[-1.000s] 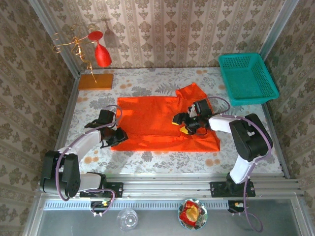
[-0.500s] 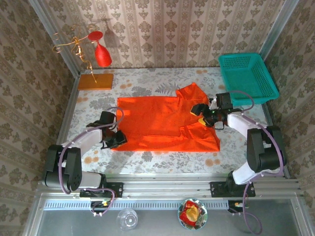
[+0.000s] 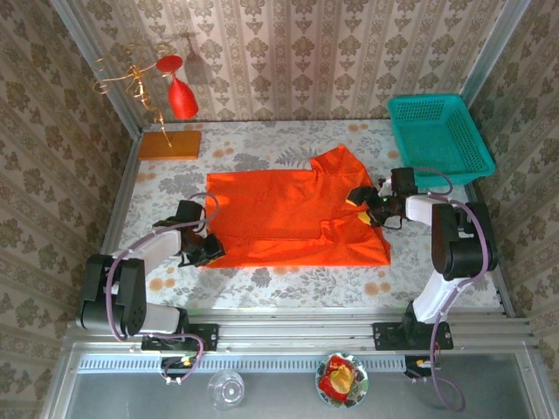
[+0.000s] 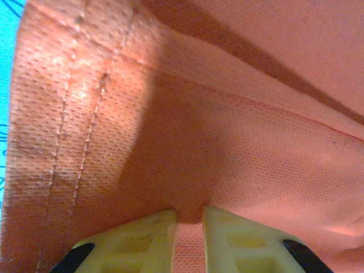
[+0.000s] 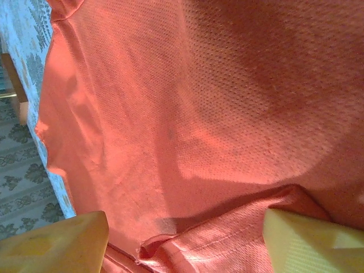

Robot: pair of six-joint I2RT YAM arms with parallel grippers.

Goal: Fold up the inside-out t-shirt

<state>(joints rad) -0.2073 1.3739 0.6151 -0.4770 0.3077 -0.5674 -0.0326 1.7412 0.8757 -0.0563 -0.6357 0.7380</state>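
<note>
Left gripper is partly open over the t-shirt hem, while right gripper is hovering wide open over its right side.

I saw the inside-out t-shirt spread nearly flat across the middle of the top view, plain bright orange-red, lying lengthwise left to right. One sleeve poked toward the upper right, and folds creased its right end.
</note>
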